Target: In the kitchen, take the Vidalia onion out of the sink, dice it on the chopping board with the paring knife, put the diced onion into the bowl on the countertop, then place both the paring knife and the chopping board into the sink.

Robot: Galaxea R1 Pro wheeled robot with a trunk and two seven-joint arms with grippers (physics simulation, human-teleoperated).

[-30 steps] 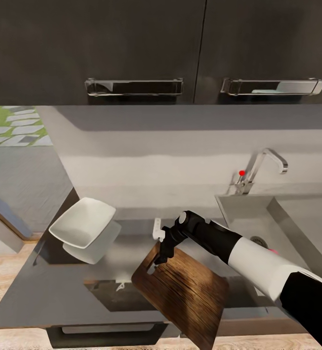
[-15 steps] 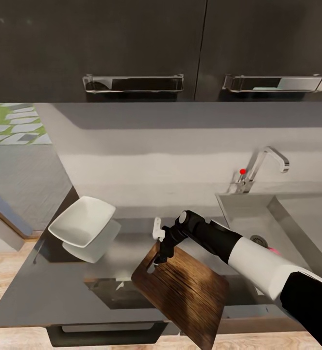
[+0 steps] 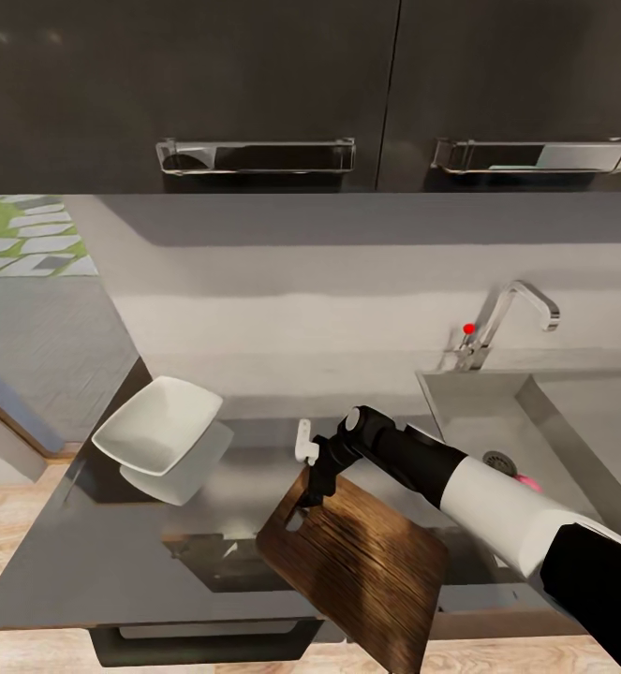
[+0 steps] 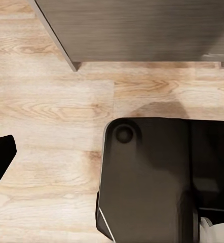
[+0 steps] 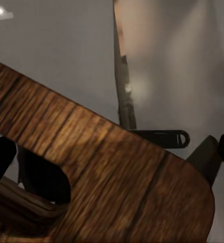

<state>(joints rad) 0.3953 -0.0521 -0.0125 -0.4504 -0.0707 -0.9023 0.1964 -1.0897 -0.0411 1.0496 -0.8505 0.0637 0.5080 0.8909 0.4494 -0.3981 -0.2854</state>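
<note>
Grey countertop point(image 3: 113, 562) carries the chopping board point(image 3: 366, 571), lifted and tilted; the right gripper point(image 3: 316, 487) is open at its slotted end, long axis trailing back from the fingers toward the robot. Sink point(image 3: 469, 412) lies to the fingers' right, paring knife point(image 3: 302, 440) just beyond them, bowl point(image 3: 158, 426) well left. Versus earlier, board barely shifted. Left gripper: empty.

1. Table point(image 3: 113, 562): long glossy grey surface with a thin metallic front edge, running under dark upper cabinets.
2. Bowl point(image 3: 158, 423): white, squarish, near the table's left end, well left of the sink.
3. Sink point(image 3: 469, 412): grey basin set into the table's right part.
4. Chopping board point(image 3: 366, 562): dark wood, between bowl and sink, tilted, overhanging the front edge.
</note>
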